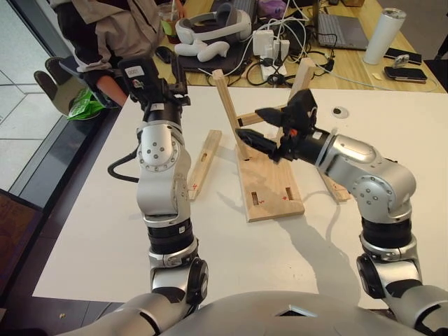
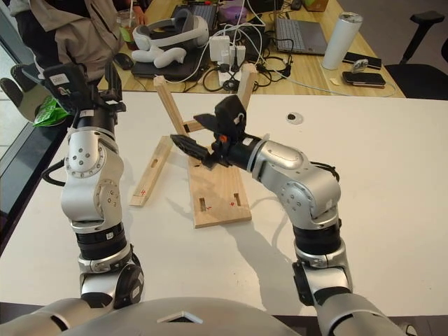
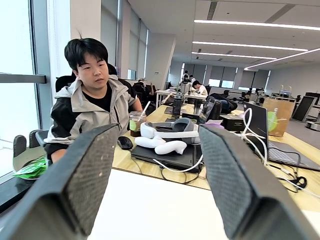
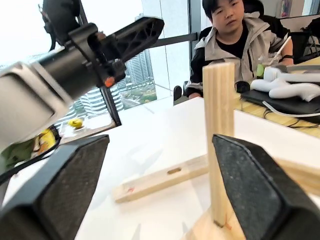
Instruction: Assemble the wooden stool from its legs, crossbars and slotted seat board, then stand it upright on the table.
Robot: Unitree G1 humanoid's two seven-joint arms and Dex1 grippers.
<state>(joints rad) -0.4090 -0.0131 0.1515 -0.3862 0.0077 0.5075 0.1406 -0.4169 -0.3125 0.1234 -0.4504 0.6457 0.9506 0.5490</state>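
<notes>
White table (image 1: 84, 231), cluttered wooden desk (image 1: 350, 61) behind

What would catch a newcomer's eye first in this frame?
The half-built stool: its seat board lies flat on the white table, with a left leg and right leg standing from its far end, joined by a crossbar. The right gripper, open, sits at the left leg. The left gripper, also open, is held high at the table's left edge.
</notes>
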